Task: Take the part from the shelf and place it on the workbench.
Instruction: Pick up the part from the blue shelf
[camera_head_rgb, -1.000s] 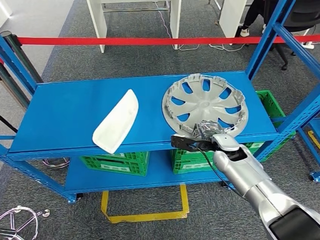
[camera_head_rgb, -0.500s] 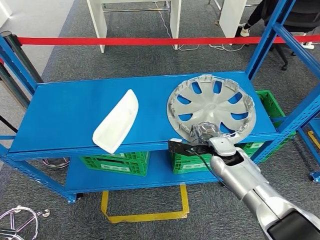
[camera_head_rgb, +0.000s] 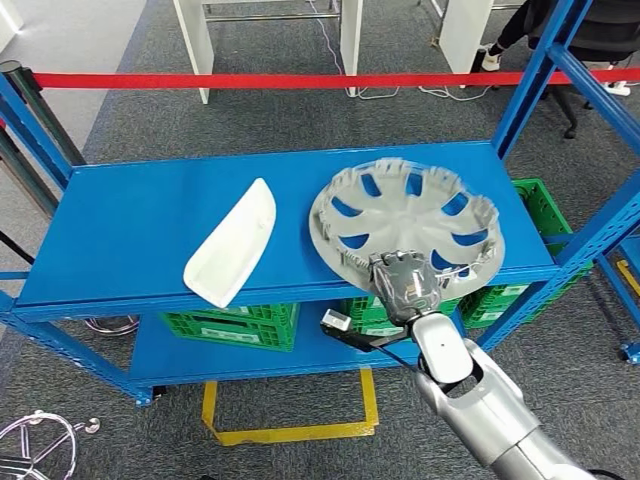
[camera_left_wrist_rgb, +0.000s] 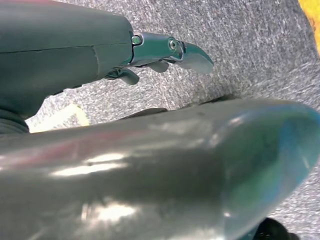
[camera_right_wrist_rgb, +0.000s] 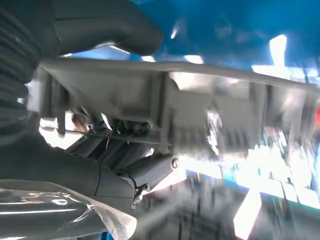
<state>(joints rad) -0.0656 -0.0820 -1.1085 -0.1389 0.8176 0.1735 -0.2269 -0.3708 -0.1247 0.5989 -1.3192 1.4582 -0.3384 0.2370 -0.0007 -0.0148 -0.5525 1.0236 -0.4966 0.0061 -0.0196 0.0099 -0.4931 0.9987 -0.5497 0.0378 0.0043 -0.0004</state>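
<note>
One wheel cover (camera_head_rgb: 407, 222) and one white part (camera_head_rgb: 230, 243) lie on the top blue shelf (camera_head_rgb: 136, 225), with two green crates (camera_head_rgb: 226, 327) on the level below; since a second ago the wheel cover has tipped up at its near edge and slid toward the white part, now overhanging the shelf's front lip. The right hand (camera_head_rgb: 405, 283) has turned from lying over the rim to gripping that near edge, its fingers (camera_right_wrist_rgb: 109, 27) over the rim and thumb under it, the silver arm rising steeply from below. The left hand (camera_left_wrist_rgb: 162, 52) hangs over grey carpet with fingers extended, holding nothing.
</note>
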